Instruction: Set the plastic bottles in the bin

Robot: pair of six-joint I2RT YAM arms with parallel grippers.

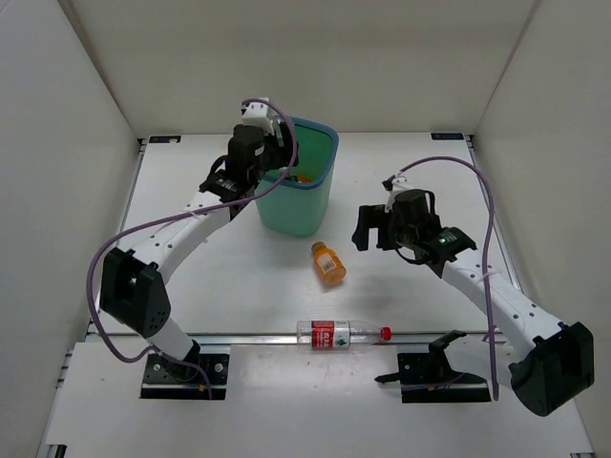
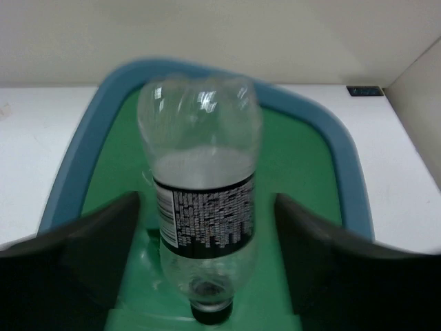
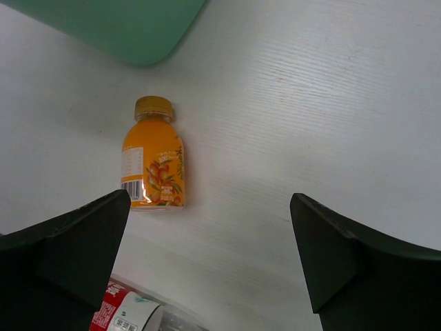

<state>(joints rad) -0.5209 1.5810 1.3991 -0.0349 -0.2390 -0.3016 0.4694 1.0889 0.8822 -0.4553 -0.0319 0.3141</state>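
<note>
Overhead, top view: left gripper (image 1: pixel 275 151) sits over the bin (image 1: pixel 296 215) at its 9 o'clock rim; jaw state not readable from this view. Orange bottle (image 1: pixel 327 263) lies on the counter (image 1: pixel 248 286) at 6 o'clock of the bin, near but apart. Red-label bottle (image 1: pixel 341 333) lies on its side further toward 6, by the near edge, red cap to 3 o'clock. Right gripper (image 1: pixel 370 232) hangs approx 2 o'clock of the orange bottle, apart from it.

Left wrist: clear bottle (image 2: pixel 204 207) w/ black-and-white label, cap down, over the bin's mouth. Fingers (image 2: pixel 103 248) stand off it on both sides, gaps visible, so the gripper is wide, holding nothing.

Right wrist: gripper wide, nothing between the fingers. Orange bottle at 10 o'clock of the gap, cap pointing to 12, toward a bin corner. Red-label bottle peeks in at 7 o'clock.
</note>
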